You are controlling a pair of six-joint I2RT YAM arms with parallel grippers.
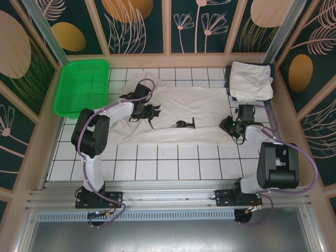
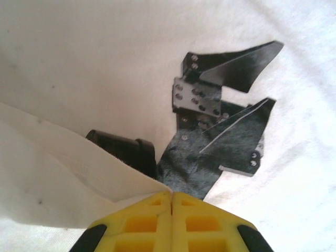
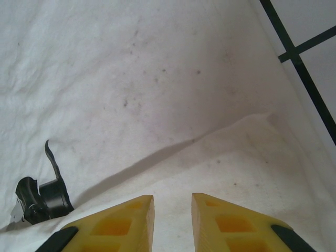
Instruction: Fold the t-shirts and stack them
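Off-white t-shirt (image 1: 194,105) edge sits pinched in the closed left gripper (image 2: 171,195), right gripper (image 3: 172,202) hovers narrowly parted: clamp that one too, then lift both evenly.

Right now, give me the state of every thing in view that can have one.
spread t-shirt, laid out flat, one fold lifted
folded t-shirt, folded, at the far right
green basket, empty
left end effector, shut on a fold of the spread t-shirt
right end effector, open over the spread t-shirt
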